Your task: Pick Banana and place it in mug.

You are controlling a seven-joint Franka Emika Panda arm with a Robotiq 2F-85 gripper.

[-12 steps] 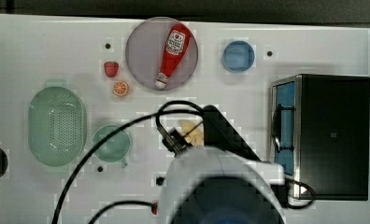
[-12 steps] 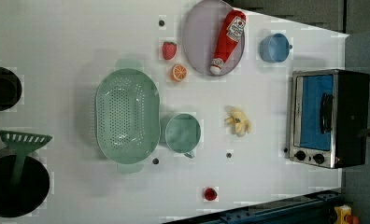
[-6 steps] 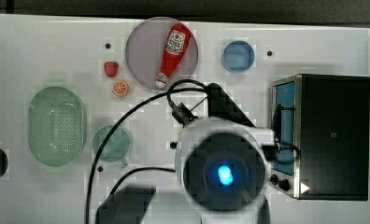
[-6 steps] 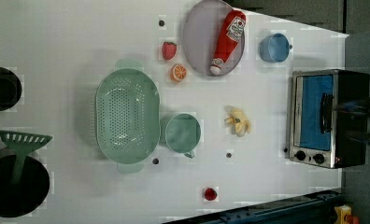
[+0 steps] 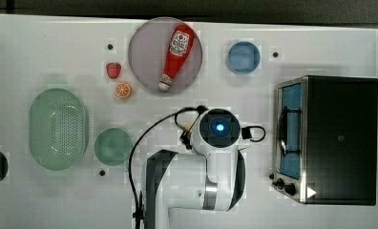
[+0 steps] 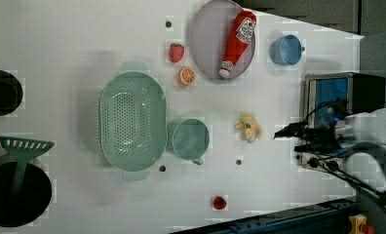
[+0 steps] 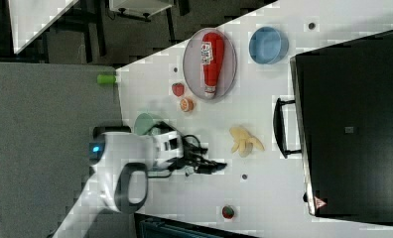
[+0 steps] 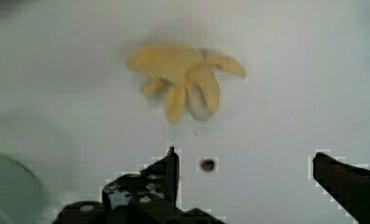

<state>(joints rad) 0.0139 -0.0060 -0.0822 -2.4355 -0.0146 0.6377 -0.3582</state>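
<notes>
No legible text, ketchup bottle (image 5: 175, 56) label too blurred

You've got a yellow banana (image 6: 248, 127) on a white table (image 6: 74, 44), teal-green mug (image 6: 191, 139), pale-green perforated basket (image 6: 131, 121), red ketchup bottle (image 6: 237, 43) on a grey-lilac plate (image 6: 205, 34), blue bowl (image 6: 284, 49), black oven (image 5: 342, 138) with blue door.

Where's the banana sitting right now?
In the left view the banana lies on the white table, to the right of the mug and left of the toaster oven, below the plate holding the ketchup bottle.
</notes>
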